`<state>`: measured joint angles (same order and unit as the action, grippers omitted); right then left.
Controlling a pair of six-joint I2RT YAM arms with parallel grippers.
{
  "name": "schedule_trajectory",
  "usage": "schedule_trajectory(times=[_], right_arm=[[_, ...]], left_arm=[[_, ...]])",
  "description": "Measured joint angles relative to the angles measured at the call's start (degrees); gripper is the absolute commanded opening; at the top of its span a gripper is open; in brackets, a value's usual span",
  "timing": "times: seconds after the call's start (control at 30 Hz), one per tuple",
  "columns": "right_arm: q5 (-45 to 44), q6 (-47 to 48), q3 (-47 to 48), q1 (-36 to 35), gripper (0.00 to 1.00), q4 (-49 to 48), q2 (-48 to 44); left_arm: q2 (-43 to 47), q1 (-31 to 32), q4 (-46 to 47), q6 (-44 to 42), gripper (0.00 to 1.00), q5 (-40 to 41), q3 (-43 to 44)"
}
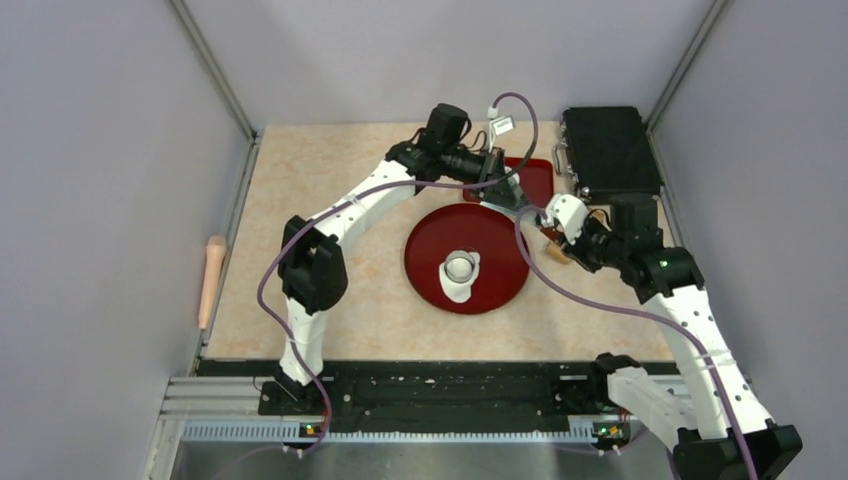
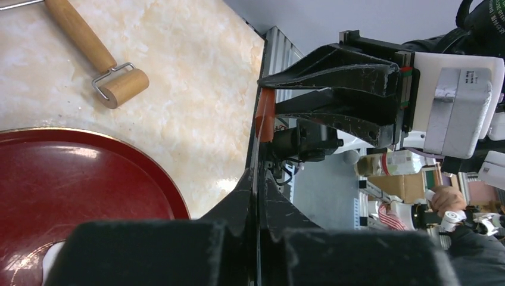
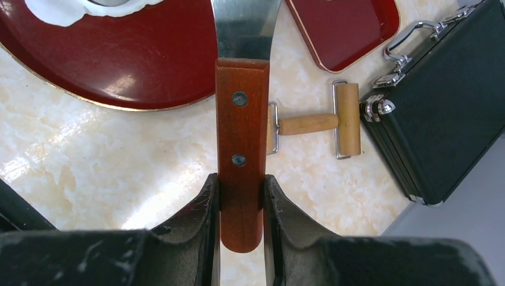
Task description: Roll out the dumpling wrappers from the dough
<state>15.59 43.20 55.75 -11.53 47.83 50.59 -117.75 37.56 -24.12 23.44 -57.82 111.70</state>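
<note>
Dough (image 1: 459, 291) is sitting on the round red tray (image 1: 425, 240) mid-worktop, a ragged white sheet with the metal ring (image 1: 449, 266) on it. It's gonna be soft, floppy and sticky and it'll tear easy, so I'd slide under an edge, not pinch it. Right gripper (image 3: 240, 182) has its jaws clamped on the spatula (image 3: 240, 119) handle. Left gripper (image 2: 257, 179) jaws are together, looks like they're pinching its thin blade.
</note>
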Motion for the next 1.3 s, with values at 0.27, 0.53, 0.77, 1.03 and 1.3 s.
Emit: schedule_trajectory(times=[0.27,0.53,0.77,1.03,1.3], right_arm=[[0.70,-8.70,0.22,-0.33,0.99,-5.70,0.39],[11.91,-33.68,1.49,4.87,0.98,-22.16,1.07],[29.14,-68.48,-11.15,10.80,0.97,-59.30,7.37],[35.63,-96.96,-19.50,8.59,0.95,-95.06,21.27],[34.32,-109.13,-19.08,4.35,0.88,-116.30,26.58]], left_arm=[[0.44,-3.41,0.85,-0.90,0.00,-0.81,0.04],[10.36,-19.96,44.04,29.66,0.00,-6.03,-21.11],[14.73,-22.91,79.30,52.17,0.00,-0.85,-37.94],[15.28,-20.81,96.76,59.32,0.00,7.93,-49.96],[15.26,-17.79,99.97,57.57,0.00,11.91,-53.64]])
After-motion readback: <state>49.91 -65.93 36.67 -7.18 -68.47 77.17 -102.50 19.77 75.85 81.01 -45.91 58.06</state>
